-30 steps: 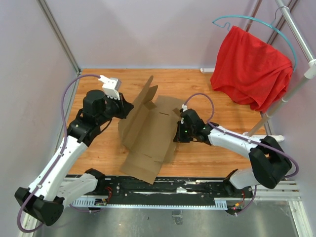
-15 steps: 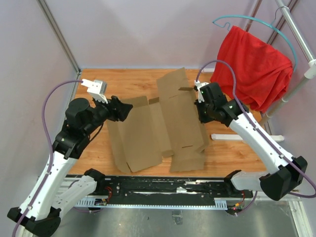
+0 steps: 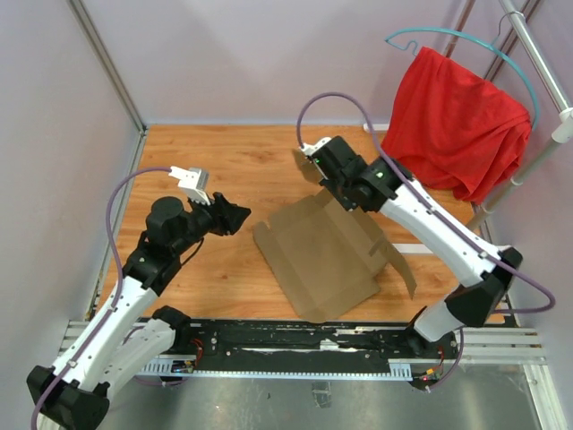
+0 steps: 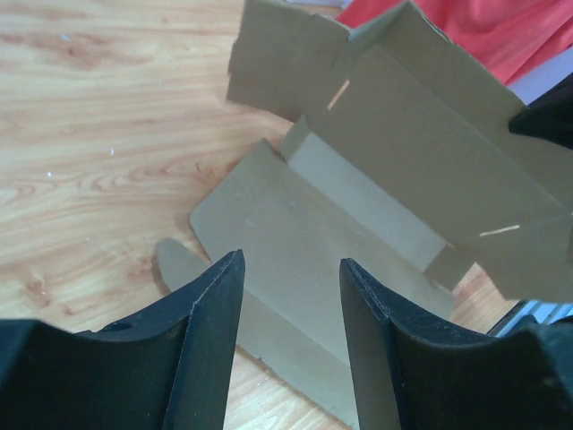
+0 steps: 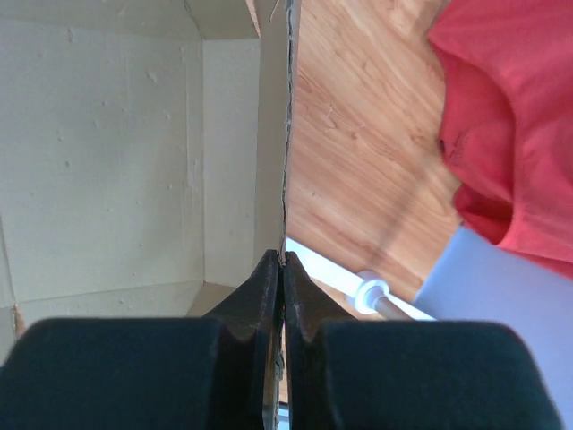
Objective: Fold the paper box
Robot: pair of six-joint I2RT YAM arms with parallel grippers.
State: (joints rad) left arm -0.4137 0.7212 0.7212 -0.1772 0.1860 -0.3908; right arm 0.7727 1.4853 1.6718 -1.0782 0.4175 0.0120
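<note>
Your left arm (image 3: pixel 107 322) and right arm (image 3: pixel 439 228): white links, black joint housings, a purple cable (image 3: pixel 333 94) looped along each, matte black fingers (image 4: pixel 210 340)

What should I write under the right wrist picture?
Shut right gripper pinches an edge of the brown cardboard sheet, red cloth beyond.

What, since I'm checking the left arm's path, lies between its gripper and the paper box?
Only bare table, in the top view, between left gripper and paper box.

The wooden table (image 3: pixel 206 152) bears 1 paper box (image 3: pixel 322 260), lying just below the right gripper (image 3: pixel 345 199), apart from the left gripper (image 3: pixel 242 217).
</note>
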